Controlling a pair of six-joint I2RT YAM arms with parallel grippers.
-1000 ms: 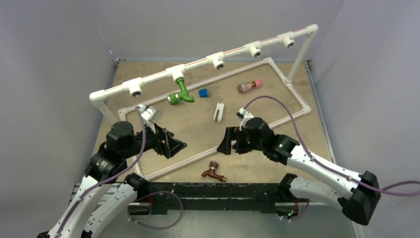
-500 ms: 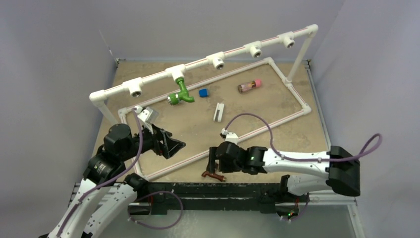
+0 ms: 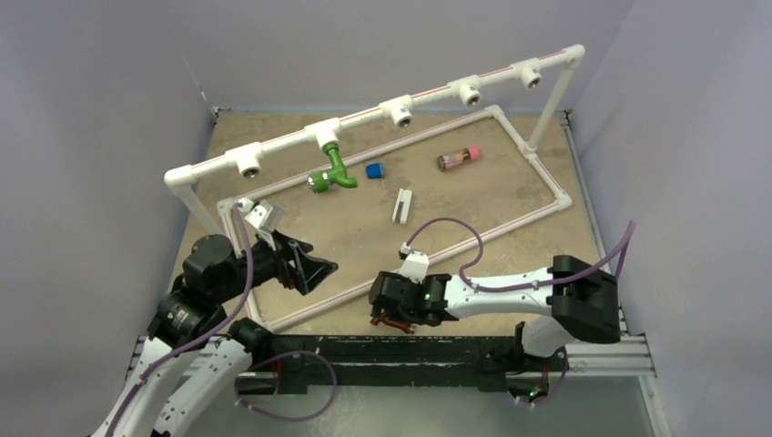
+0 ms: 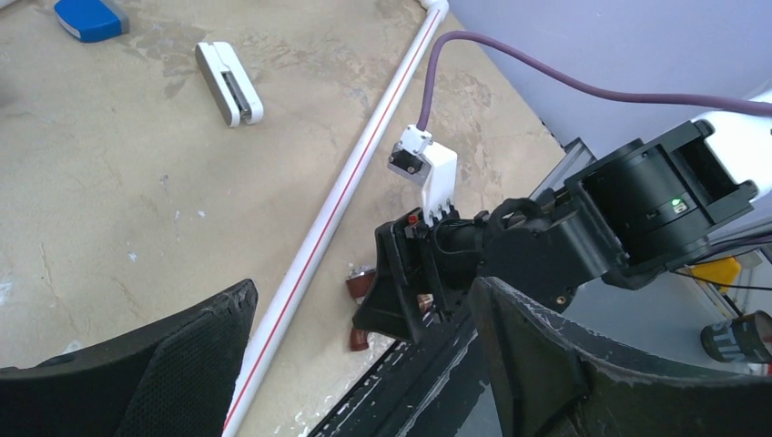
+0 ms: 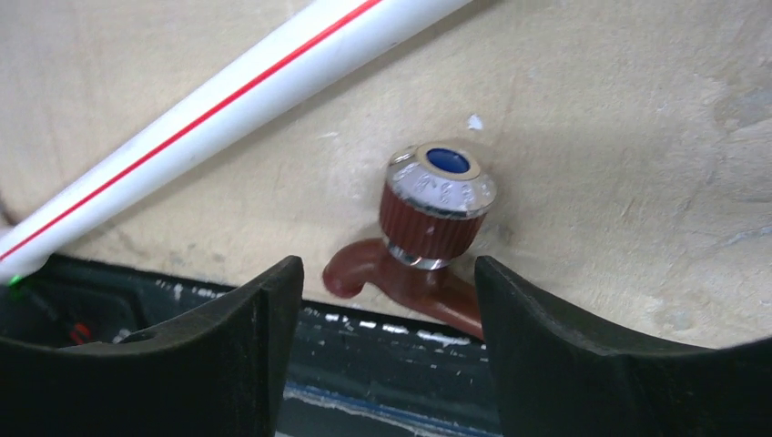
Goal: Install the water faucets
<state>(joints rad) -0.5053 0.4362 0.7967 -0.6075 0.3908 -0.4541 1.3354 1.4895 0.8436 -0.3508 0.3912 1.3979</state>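
A: Right arm (image 3: 492, 293) came down over the near edge in the last second. Left arm (image 3: 214, 273) barely shifted. Layout?

B: Counter (image 3: 510, 191) carries a white pipe frame. Raised rail (image 3: 428, 94) has five tees. Floor loop (image 3: 473, 238) has a red stripe.

A: Faucets?

B: Green faucet (image 3: 330, 175) hangs from the second tee from the left (image 3: 326, 137) and looks seated to me. The other four tees are open. Reddish-brown faucet (image 5: 428, 228) lies on the counter at the near edge, just outside the floor loop, right beside the black base rail (image 5: 382, 373). Its ribbed knob with the blue-dotted cap (image 5: 443, 162) faces the right wrist camera.

A: Jaws?

B: Right jaws are apart, one finger on each side of the brown faucet, with no contact that I can see. Left jaws are also apart and empty, over the left part of the loop, pointed at the right arm.

A: Step?

B: Picking up the brown one, I'd say, so roughly half the task is left.

A: How to do it well?

B: Come down a touch more. Close across the ribbed knob or the body just under it, not the thin spout. Leave the inlet end free for the tee. It points to the right. The faucet is right at the counter's lip, so a finger could catch the base rail. Lift straight up first, then turn toward an open tee (image 3: 399, 113).
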